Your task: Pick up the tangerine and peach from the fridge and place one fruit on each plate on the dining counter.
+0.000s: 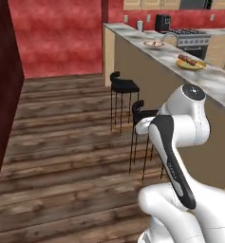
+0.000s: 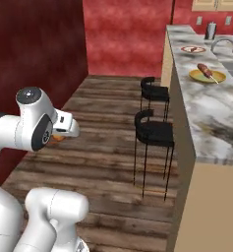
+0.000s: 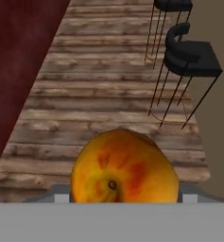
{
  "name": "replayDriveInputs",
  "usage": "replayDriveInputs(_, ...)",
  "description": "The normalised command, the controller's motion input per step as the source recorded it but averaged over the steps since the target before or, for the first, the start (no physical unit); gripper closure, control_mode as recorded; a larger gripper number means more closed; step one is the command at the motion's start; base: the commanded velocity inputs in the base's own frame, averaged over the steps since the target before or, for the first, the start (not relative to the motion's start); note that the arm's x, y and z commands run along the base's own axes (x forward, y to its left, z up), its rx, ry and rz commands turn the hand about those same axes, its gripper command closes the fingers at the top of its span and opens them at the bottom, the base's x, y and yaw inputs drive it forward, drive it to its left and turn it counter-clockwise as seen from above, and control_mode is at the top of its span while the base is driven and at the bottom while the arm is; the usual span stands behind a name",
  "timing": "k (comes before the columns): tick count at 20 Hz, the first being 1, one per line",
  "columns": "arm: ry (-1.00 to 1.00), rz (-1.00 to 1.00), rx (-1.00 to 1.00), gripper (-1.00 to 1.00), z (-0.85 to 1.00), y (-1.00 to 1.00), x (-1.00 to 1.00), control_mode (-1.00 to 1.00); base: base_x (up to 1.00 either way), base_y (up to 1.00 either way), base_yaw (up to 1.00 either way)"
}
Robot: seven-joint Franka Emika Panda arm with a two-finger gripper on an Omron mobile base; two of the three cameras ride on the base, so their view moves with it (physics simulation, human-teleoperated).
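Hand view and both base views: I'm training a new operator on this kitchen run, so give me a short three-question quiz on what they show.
1. True or false: the mottled orange-red peach sits close against the hand camera, above the wooden plank floor.
2. Which plate on the marbled stone dining counter lies nearer the robot: A) the yellow-green plate, B) the white plate with a red rim?
3. How many black metal bar stools stand along the counter's tan front?

Key:
1. True.
2. A.
3. Two: the near stool and the far stool.
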Motion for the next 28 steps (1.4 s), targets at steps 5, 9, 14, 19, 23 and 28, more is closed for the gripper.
replayDriveInputs(5,0.0,0.0,0.0,1.0,0.0,0.0,0.0,1.0,1.0,1.0,-0.51)
replayDriveInputs(9,0.0,0.0,0.0,1.0,0.0,0.0,0.0,1.0,1.0,1.0,-0.49)
replayDriveInputs(14,0.0,0.0,0.0,1.0,0.0,0.0,0.0,1.0,1.0,0.97,-0.6)
replayDriveInputs(19,0.0,0.0,0.0,1.0,0.0,0.0,0.0,1.0,0.75,0.78,-0.73)
replayDriveInputs(23,0.0,0.0,0.0,1.0,0.0,0.0,0.0,1.0,0.69,0.71,-0.58)
replayDriveInputs(28,0.0,0.0,0.0,1.0,0.0,0.0,0.0,1.0,0.88,0.59,-0.57)
